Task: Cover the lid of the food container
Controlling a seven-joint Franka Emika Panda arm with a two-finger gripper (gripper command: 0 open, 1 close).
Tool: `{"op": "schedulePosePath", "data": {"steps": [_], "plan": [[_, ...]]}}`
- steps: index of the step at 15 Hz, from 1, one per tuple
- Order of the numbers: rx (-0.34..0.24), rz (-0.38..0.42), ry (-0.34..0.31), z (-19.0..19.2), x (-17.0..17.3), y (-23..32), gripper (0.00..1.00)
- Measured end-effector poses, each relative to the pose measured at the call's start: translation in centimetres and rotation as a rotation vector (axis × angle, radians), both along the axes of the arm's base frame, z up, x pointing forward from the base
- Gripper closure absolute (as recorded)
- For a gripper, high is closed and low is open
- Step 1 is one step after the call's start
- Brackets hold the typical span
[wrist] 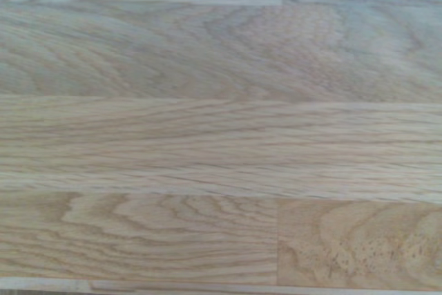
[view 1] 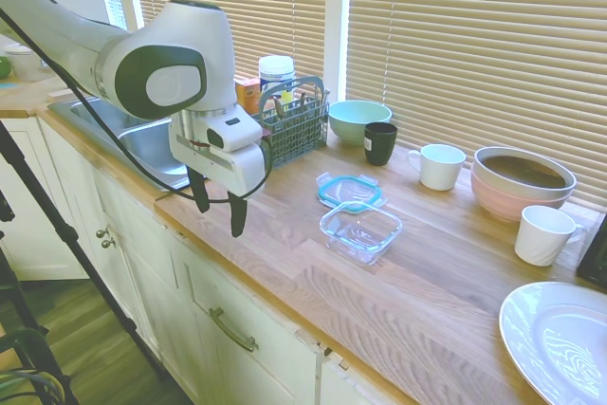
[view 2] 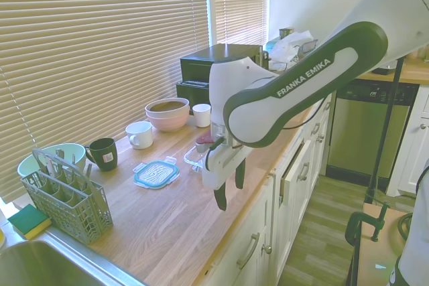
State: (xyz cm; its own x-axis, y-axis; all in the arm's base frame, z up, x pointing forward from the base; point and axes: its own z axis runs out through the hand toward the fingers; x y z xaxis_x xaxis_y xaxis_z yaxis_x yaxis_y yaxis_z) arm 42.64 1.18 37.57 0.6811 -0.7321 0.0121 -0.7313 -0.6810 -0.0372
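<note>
Gripper [view 1: 216,212], black two-fingered and mounted on the white robot arm, hangs above the front edge of the pale oak tabletop [view 1: 417,291] with its fingers spread apart and nothing between them. It points straight down at bare wood, and the wrist view shows only wood grain, so neither task object lies beneath it.

Both task objects sit on the tabletop well apart from the gripper, further back on the counter and away from the steel sink [view 1: 156,144]. In the first exterior view they lie to the gripper's right. Nearest is the flat, rounded-square clear plastic lid with a teal-blue rim [view 1: 349,190], lying flat with its snap tabs showing at the sides. Just beside it, towards the counter's front edge, stands the small square clear glass food container [view 1: 361,230], open and apparently empty. The two almost touch at their near edges, though whether they actually meet cannot be told.

Because the lid is roughly square, it offers no real long axis, so a grip across either pair of rims looks equally workable. In the second exterior view the lid [view 2: 156,173] is plain to see, while the arm hides most of the container.

By my judgement, the next move is a travel across the counter towards the window to reach the lid first, then a short carry onto the container.
</note>
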Motion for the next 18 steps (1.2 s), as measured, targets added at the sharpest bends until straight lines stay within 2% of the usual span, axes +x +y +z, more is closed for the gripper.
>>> {"op": "schedulePosePath", "data": {"steps": [6, 9, 14, 18], "plan": [[-0.016, -0.011, -0.027, 1.2, 0.8, 0.0, 0.0], [-0.051, -0.02, -0.058, 2.4, 2.6, 0.4, 0.0], [-0.148, -0.033, -0.083, 2.1, 8.5, 1.1, 0.0], [-0.19, -0.019, -0.099, 1.6, 13.9, 2.3, 0.0]]}}
